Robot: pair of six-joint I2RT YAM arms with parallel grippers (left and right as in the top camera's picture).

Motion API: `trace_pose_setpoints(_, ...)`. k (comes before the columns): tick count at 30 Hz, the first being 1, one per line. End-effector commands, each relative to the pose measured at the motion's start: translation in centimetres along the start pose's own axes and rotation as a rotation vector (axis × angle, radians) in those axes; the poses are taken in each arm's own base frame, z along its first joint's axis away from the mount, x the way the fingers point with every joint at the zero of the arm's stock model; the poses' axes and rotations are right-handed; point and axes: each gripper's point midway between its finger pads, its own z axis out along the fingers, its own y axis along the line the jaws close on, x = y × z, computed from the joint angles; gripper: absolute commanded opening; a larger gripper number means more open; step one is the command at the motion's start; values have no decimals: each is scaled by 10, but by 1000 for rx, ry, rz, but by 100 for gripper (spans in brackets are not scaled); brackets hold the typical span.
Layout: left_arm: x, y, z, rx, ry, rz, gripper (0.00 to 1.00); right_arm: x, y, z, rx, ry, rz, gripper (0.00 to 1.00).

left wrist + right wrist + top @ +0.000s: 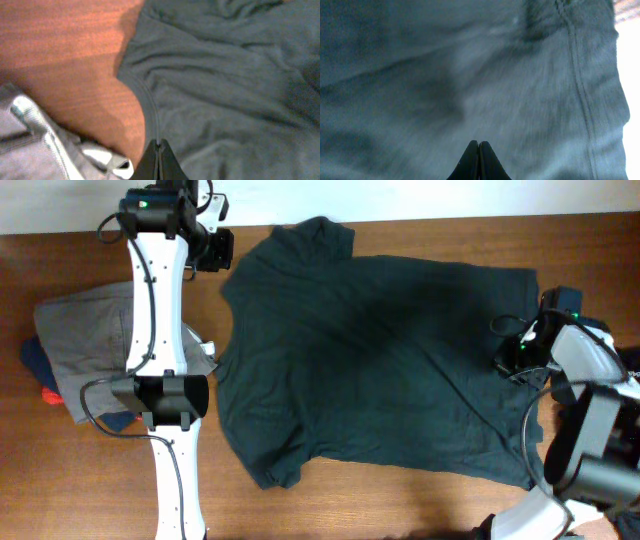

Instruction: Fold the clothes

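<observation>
The brown wooden counter (pixel 400 500) carried a dark teal shirt (pixel 380 350), spread open and nearly flat across its middle, collar end toward the left arm. A grey pile (pixel 85 340) of other clothes lay well apart at the far left edge.

The left fingers (pixel 150 162) were pressed together high above the shirt's edge (pixel 150 107), not touching the cloth. No cloth was caught between them. The right fingers (pixel 470 160) were likewise together, low over the fabric near the opposite edge, and a pinch could not be confirmed there.

No fold showed anywhere: both sleeves and the body lay in a single layer. By my reading the shirt was laid out and the folding itself remained to be done.
</observation>
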Motion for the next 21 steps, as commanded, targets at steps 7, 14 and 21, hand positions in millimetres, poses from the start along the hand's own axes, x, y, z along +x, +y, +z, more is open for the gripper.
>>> trace_pose_setpoints(7,-5,-19,-59,58,-103,21,2,-14,-44,70,68,24,187,4)
trace_pose_setpoints(14,-8,-22,-86,52,-157,46,12,-81,-27,50,-169,-127,169,4)
trace_pose_setpoints(21,-8,-17,-96,9,-175,69,25,-106,26,-8,-434,-157,-31,47)
